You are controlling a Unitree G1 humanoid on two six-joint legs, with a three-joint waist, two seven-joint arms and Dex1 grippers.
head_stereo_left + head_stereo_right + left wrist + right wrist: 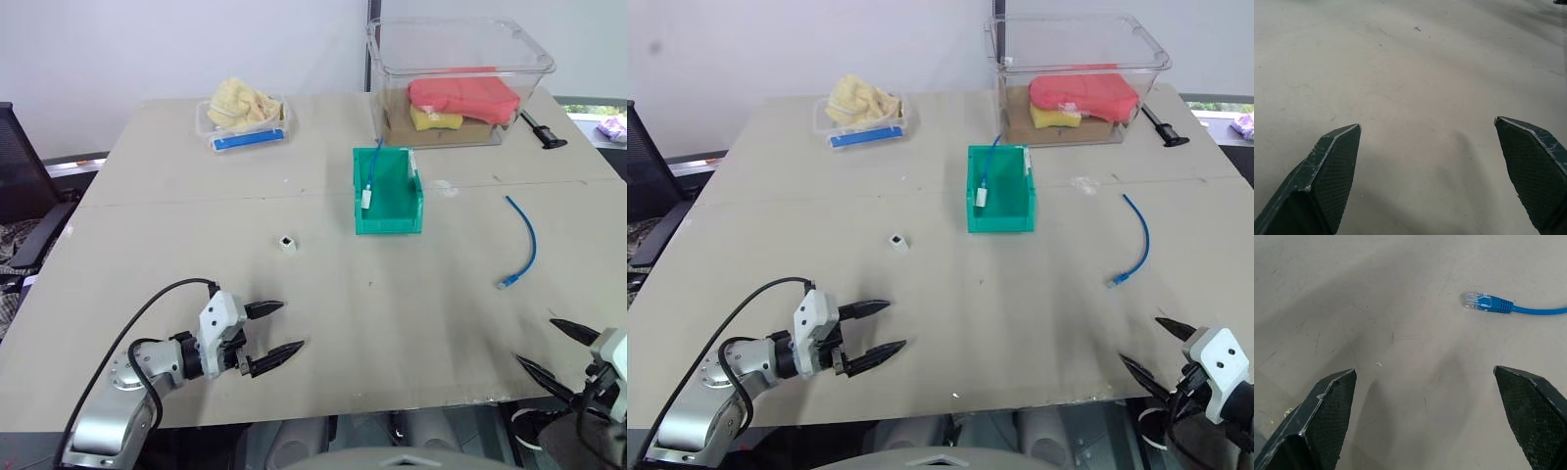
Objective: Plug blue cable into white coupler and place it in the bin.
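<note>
nothing is being held yet; both claws are waiting, spread wide.
the right claw is needing to reach the blue cable, right of the green bin; the left claw, the white coupler.

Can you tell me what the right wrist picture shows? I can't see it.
A blue cable with a clear plug lies on the grey table, ahead of the right pincer, whose two black fingers are spread wide and empty.
</note>
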